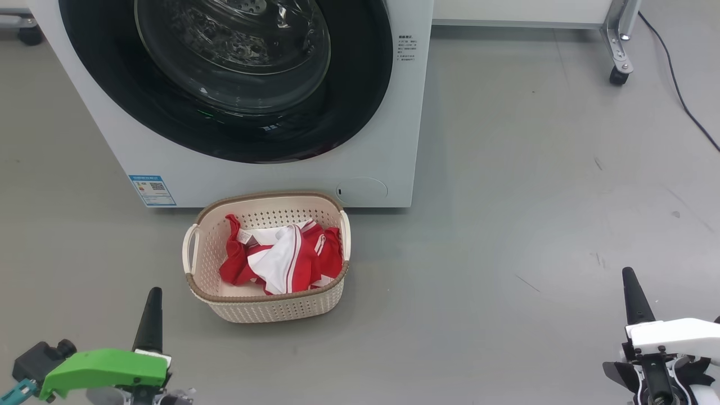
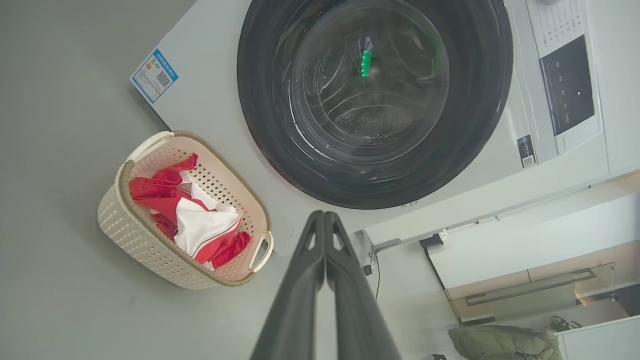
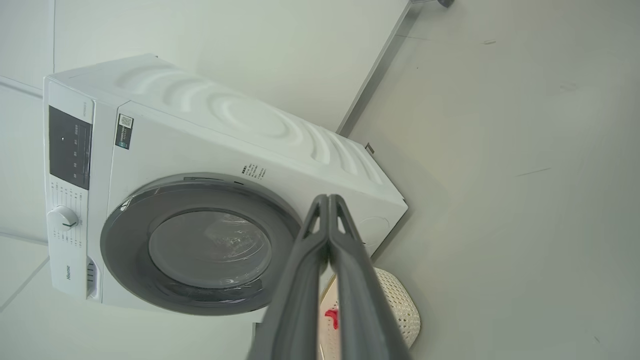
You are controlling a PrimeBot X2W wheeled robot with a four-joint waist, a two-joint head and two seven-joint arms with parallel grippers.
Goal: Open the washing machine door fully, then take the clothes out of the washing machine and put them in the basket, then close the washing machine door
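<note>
Washing machine door (image 1: 233,56): sat flush against the front of the washing machine (image 1: 402,140). Its black rim met the white panel with no gap seen in either wrist view. Through the glass bowl the perforated drum looked bare; no fabric could be made out inside.

Clothes (image 1: 281,259): the red and white garments lay bunched in the basket (image 1: 270,312), below its brown rim, with nothing draped over the edge. The basket stood on the grey floor (image 1: 506,225) just in front of the machine, under the door's lower edge, between the blue sticker (image 1: 152,190) and the round flap (image 1: 361,190). Judged placed there to keep the carry from the porthole short.

Left gripper (image 1: 153,293): 2 fingers pressed together, grasping nothing, low at the left, apart from the basket.

Right gripper (image 1: 629,274): likewise clenched and empty, low at the right, well apart from machine and basket.

Judgement: all 3 steps read as done. Both arms looked parked clear of the work, in what matched the rest pose. Whether the door latch had caught could not be told.
</note>
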